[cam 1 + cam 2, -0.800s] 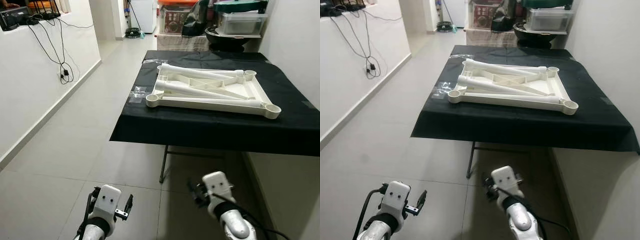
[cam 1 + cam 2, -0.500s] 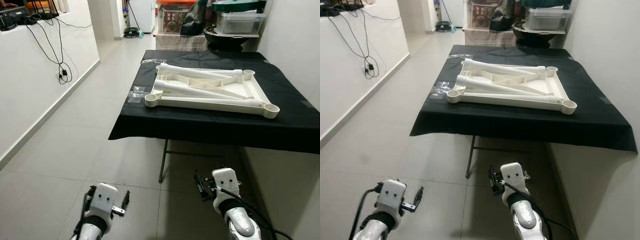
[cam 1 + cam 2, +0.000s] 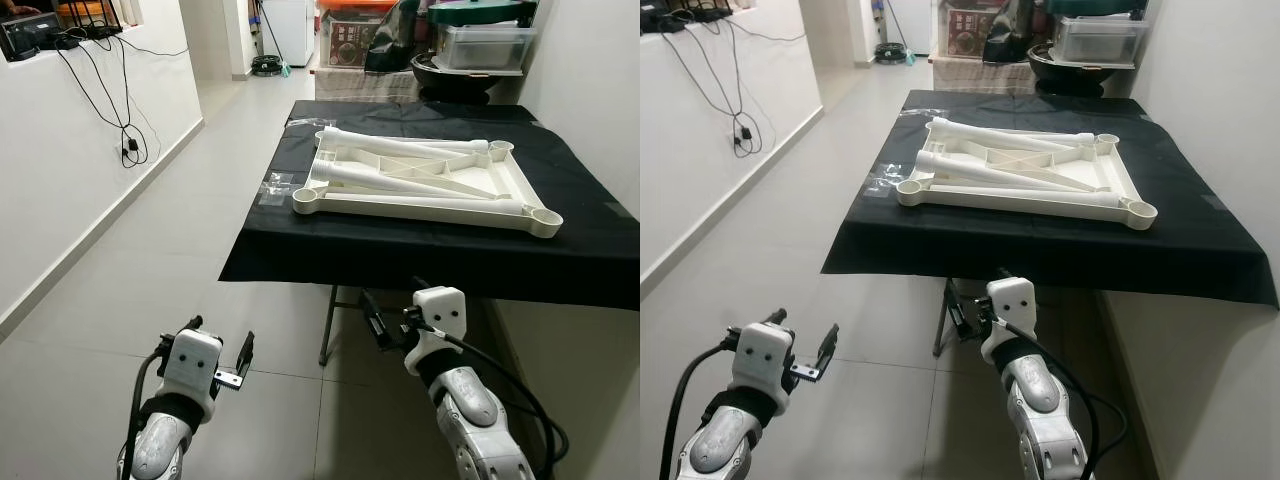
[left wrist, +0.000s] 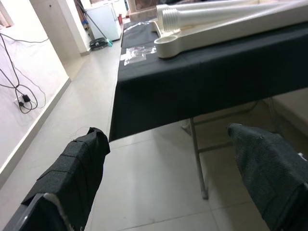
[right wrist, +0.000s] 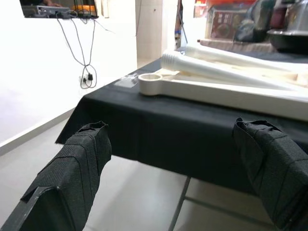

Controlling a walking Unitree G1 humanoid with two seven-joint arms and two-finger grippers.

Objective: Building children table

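Fingers of the left gripper point(image 4: 163, 183) and right gripper point(image 5: 178, 178) are spread wide, holding nothing, below the table edge. Cream plastic tabletop point(image 3: 420, 180) lies upside-down with tubular legs on black cloth point(image 3: 420, 250).

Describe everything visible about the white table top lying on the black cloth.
The white table top lies upside down on the black-draped table, looking like cream moulded plastic. Its underside shows a raised rim, diagonal ribs and a round socket at each corner. Loose legs of the same plastic, long and tapered, lie across it. Strips of clear tape are stuck to the cloth just beside its left edge. Neither claw touches it.
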